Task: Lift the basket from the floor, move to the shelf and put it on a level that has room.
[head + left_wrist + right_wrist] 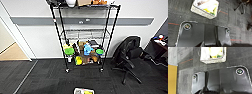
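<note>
Barely begun: basket [205,9] unlifted on floor [50,77], shelf [85,37] middle level [85,35] seemingly free, claw states unreadable.

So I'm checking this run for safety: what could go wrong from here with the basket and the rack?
1. The cream woven basket lies on the dark grey carpet heaped with yellow and white items; a tilted lift could spill them.
2. The black-poled wire rack stands on small wheels; a push might roll it.
3. The black office chair beside the rack narrows the approach.
</note>
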Robot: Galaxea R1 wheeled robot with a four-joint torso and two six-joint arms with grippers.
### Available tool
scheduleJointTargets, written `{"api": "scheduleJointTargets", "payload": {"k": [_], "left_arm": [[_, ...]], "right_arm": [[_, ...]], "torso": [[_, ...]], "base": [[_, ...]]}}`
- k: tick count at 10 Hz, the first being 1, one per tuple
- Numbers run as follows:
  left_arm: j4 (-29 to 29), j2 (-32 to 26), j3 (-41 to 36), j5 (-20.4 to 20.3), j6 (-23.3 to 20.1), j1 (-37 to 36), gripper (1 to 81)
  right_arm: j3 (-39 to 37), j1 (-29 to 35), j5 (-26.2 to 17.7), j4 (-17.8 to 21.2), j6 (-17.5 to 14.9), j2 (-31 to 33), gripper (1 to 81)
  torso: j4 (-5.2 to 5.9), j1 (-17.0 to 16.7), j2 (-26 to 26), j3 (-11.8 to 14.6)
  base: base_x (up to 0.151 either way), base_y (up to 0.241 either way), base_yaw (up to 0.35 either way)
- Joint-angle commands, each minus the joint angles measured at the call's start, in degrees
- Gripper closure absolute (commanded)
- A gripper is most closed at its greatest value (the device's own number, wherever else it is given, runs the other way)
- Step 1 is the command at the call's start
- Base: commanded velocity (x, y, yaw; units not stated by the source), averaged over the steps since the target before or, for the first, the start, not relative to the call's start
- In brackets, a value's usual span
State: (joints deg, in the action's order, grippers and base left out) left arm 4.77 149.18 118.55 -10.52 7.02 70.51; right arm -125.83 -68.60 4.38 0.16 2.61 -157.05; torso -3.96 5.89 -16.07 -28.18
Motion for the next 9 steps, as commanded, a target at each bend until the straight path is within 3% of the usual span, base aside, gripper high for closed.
{"api": "scheduleJointTargets", "payload": {"k": [1,5,7,9], "left_arm": [[2.2,-1.6,-1.7,5.8,1.2,-2.6,1.0],[2.3,-1.8,-1.9,7.0,1.2,-2.6,1.0],[1.6,-1.0,-1.1,7.6,1.1,-2.6,1.0],[1.8,-0.9,-0.9,7.6,1.2,-2.6,1.0]], "right_arm": [[-0.9,1.4,-3.0,0.5,0.1,-0.2,1.0],[-2.7,0.1,-3.0,0.5,0.3,-1.0,1.0],[-4.2,-0.2,-3.0,-0.1,0.2,-1.9,1.0],[-5.3,-0.1,-3.0,-0.2,0.2,-2.7,1.0]], "torso": [[0.00,3.6,-5.6,0.0],[0.00,8.4,-13.2,0.0],[0.00,10.8,-17.0,-5.3],[0.00,12.5,-19.9,-6.7]], "base": [[0.000,0.000,0.000],[0.000,0.000,0.000],[0.000,0.000,0.000],[0.000,0.000,0.000]]}}
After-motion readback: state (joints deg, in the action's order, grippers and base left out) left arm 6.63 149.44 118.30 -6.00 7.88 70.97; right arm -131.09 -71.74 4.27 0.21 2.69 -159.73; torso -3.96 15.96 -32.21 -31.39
